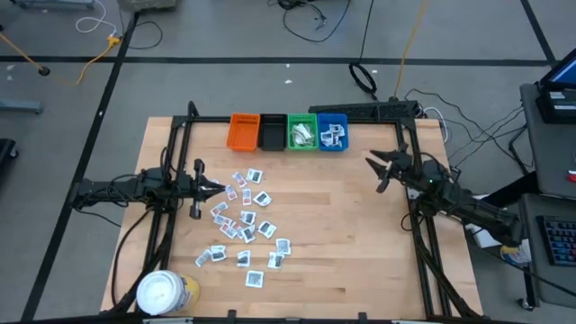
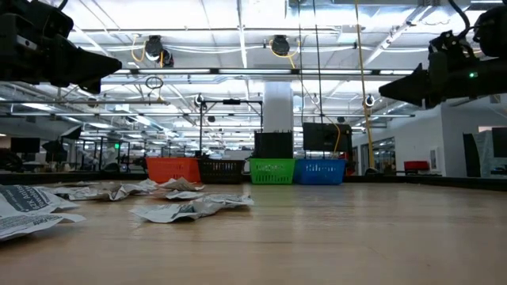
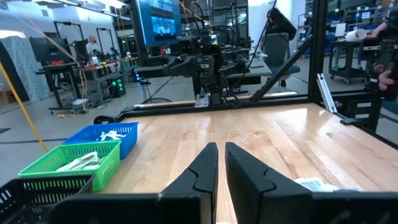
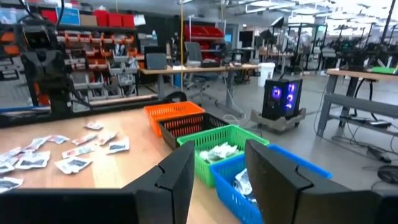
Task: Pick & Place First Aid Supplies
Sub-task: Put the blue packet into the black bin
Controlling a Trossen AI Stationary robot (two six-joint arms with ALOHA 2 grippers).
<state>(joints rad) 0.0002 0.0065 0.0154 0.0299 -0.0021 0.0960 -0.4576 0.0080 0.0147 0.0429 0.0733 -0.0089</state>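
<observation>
Wooden surface (image 1: 360,234), seen from above, centre of frame. First aid supplies (image 1: 243,220): loose scatter of small flat packets in the left-centre of the frame, spread in a band running from upper centre-left down toward the lower centre, long axis of the scatter roughly top to bottom with a slight lean to the right. Individual packets lie flat at mixed angles, no common heading; white squarish sachets with dark print make up most of them, and finer detail cannot be told. In the low view the nearest packets (image 2: 190,207) lie crumpled on the left half of the board. Four bins in a row at the upper centre edge: orange bin (image 1: 243,131), black bin (image 1: 272,132), green bin (image 1: 301,133) holding pale wrappers, blue bin (image 1: 332,132) holding white sachets. Yellow round tub with white lid (image 1: 164,292) at lower left corner. Left end effector (image 1: 216,186): at mid-left, pointing right, tip at the left margin of the scatter, raised above the boards in the low view; fingers (image 3: 202,171) drawn nearly together with a narrow slit between, nothing gripped. Right end effector (image 1: 376,170): at upper right, pointing left toward the bins, well apart from the packets; fingers (image 4: 180,171) partly open, holding nothing.
</observation>
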